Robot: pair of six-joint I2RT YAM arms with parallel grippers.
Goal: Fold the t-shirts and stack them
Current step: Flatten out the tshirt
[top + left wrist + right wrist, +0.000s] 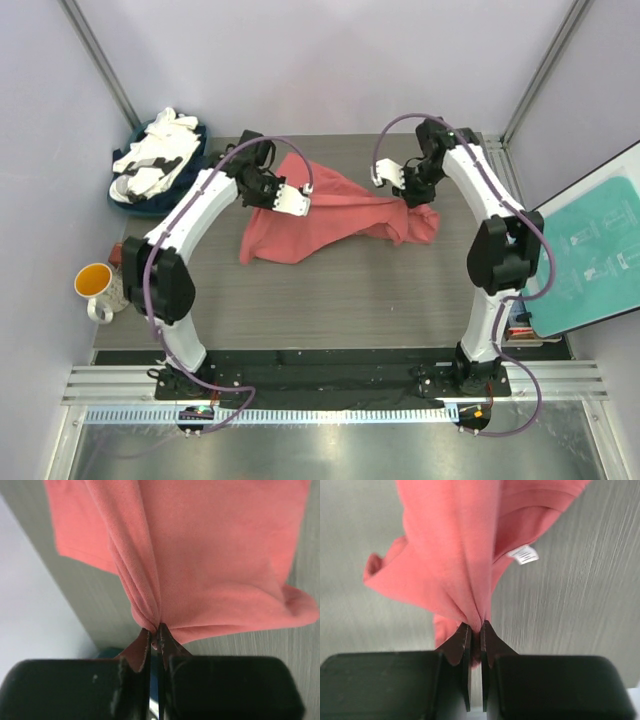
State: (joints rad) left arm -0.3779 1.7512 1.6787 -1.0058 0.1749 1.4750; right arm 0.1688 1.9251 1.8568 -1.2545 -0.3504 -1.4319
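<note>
The coral-red t-shirt (318,218) hangs bunched between both grippers over the far half of the table. My left gripper (272,188) is shut on its left end; in the left wrist view the cloth (200,555) fans out from the pinched tips (156,630). My right gripper (413,188) is shut on its right end; in the right wrist view the cloth (455,555) gathers into the tips (476,626), and its white neck tag (523,555) shows. White and dark navy tees (158,160) lie piled at the far left.
An orange-lined mug (95,287) stands on the table's left edge. A teal board (590,250) leans at the right. The grey table (350,300) lies under the shirt. Frame posts stand at the back corners.
</note>
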